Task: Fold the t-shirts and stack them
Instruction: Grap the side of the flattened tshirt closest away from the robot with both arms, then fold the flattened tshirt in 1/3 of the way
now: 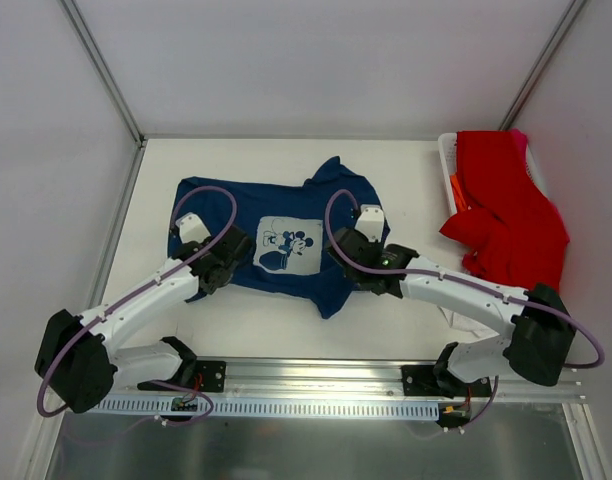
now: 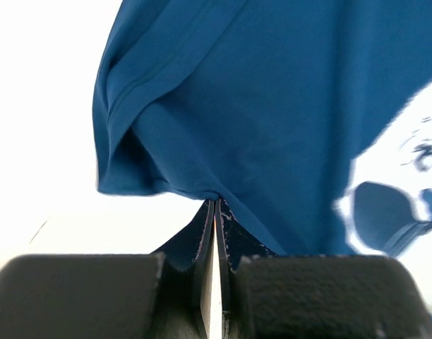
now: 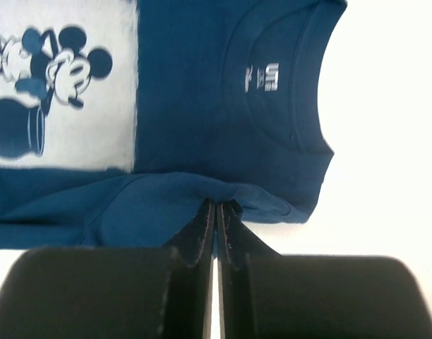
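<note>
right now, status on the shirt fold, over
Left gripper and right gripper both shut on edge of navy t-shirt. Shirt spread print up, not yet folded. Red t-shirt draped over basket, far right.

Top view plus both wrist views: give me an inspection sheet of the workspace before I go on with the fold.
Surface: white table, smooth, no marks seen.
Job's things: navy t-shirt spread print-up mid-table, edges rumpled; red t-shirt heaped over the white basket at the right edge.
Clutter: nothing seen.
Grippers: left gripper shut on the navy t-shirt's edge; right gripper shut on a fold of it near the collar.
Cables: purple cables loop off both arms above the shirt; no snag visible.
Surroundings: white walls, metal frame posts, mounting rail at the near edge.
</note>
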Robot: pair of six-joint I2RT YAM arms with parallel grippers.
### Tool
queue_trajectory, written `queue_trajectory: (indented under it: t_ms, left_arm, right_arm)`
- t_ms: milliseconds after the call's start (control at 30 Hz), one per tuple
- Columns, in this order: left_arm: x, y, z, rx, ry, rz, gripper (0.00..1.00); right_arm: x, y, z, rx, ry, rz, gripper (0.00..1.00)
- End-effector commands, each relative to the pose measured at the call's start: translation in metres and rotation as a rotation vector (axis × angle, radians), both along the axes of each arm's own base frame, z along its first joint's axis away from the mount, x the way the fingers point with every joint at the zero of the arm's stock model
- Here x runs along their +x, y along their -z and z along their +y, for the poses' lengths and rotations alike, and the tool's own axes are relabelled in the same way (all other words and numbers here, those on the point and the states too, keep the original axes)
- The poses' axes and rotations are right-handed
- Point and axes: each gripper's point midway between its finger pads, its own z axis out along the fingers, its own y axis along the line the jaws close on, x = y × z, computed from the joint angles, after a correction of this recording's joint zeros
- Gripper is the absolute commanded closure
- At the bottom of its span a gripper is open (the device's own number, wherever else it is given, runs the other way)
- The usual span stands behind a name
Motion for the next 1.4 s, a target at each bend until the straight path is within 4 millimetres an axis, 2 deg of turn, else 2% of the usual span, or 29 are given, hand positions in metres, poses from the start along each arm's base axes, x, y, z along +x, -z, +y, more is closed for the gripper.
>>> queue_trajectory:
  t_ms: [0,167,200,267,333,467,600,633,667,700,733,767,800,833,867,933,967,1133,1200,1233,1267,1300,1333,1367]
  left_arm:
    - [0.023,-0.022,-0.004,0.071,0.031,-0.048,1.0]
    - [0.045,-0.027,-0.013,0.086,0.03,-0.055,1.0]
    - [0.049,-0.023,-0.014,0.101,0.039,-0.036,1.0]
    - [0.062,-0.026,-0.016,0.09,0.039,-0.046,1.0]
    - [0.077,-0.021,-0.022,0.056,0.052,-0.04,1.0]
    - [0.103,-0.008,-0.014,0.023,0.047,0.006,1.0]
    - [0.124,0.0,-0.005,0.0,0.026,0.012,1.0]
    - [0.127,0.001,-0.003,-0.001,0.017,0.015,1.0]
    - [0.131,0.009,-0.001,0.001,0.011,0.036,1.0]
    - [0.138,0.008,0.002,-0.007,-0.005,0.03,1.0]
    - [0.142,0.01,0.003,-0.011,-0.01,0.032,1.0]
    - [0.145,0.019,0.003,-0.01,-0.01,0.057,1.0]
    - [0.153,0.017,0.006,-0.017,-0.023,0.048,1.0]
    - [0.157,0.018,0.007,-0.017,-0.026,0.05,1.0]
    - [0.159,0.026,0.008,-0.011,-0.03,0.073,1.0]
    - [0.17,0.027,0.013,-0.019,-0.046,0.073,1.0]
    - [0.175,0.031,0.014,-0.018,-0.047,0.082,1.0]
    - [0.188,0.043,0.025,-0.034,-0.075,0.106,1.0]
    - [0.193,0.048,0.03,-0.042,-0.084,0.119,0.92]
    - [0.195,0.05,0.03,-0.047,-0.083,0.122,0.85]
    - [0.197,0.054,0.032,-0.042,-0.076,0.134,0.72]
    - [0.201,0.052,0.035,-0.042,-0.08,0.13,0.4]
    - [0.204,0.051,0.036,-0.044,-0.074,0.13,0.31]
    - [0.206,0.049,0.037,-0.04,-0.063,0.131,0.22]
  right_arm:
    - [0.023,-0.016,-0.003,-0.065,0.018,-0.04,1.0]
    - [0.048,-0.015,-0.006,-0.096,0.059,-0.035,1.0]
    - [0.055,-0.009,-0.011,-0.107,0.073,-0.017,1.0]
    - [0.07,-0.009,-0.016,-0.093,0.105,-0.012,1.0]
    - [0.082,-0.006,-0.015,-0.089,0.111,-0.003,1.0]
    - [0.11,0.0,-0.024,-0.107,0.151,0.014,1.0]
    - [0.132,-0.002,-0.024,-0.088,0.165,0.017,1.0]
    - [0.136,0.005,-0.024,-0.098,0.162,0.032,1.0]
    - [0.143,0.003,-0.023,-0.089,0.169,0.028,1.0]
    - [0.147,0.004,-0.022,-0.088,0.168,0.029,1.0]
    - [0.152,0.013,-0.022,-0.095,0.173,0.043,1.0]
    - [0.157,0.016,-0.022,-0.095,0.176,0.05,1.0]
    - [0.164,0.013,-0.019,-0.085,0.179,0.042,1.0]
    - [0.169,0.024,-0.02,-0.099,0.184,0.06,1.0]
    - [0.171,0.028,-0.018,-0.1,0.181,0.069,1.0]
    - [0.18,0.03,-0.014,-0.092,0.183,0.068,1.0]
    - [0.184,0.04,-0.016,-0.108,0.189,0.083,1.0]
    - [0.205,0.046,-0.015,-0.124,0.208,0.074,1.0]
    - [0.21,0.049,-0.018,-0.133,0.214,0.076,0.99]
    - [0.213,0.045,-0.018,-0.129,0.216,0.072,0.76]
    - [0.215,0.042,-0.02,-0.133,0.222,0.067,0.54]
    - [0.214,0.04,-0.022,-0.142,0.224,0.066,0.29]
    - [0.214,0.036,-0.024,-0.148,0.229,0.061,0.03]
    - [0.212,0.031,-0.028,-0.166,0.24,0.057,0.0]
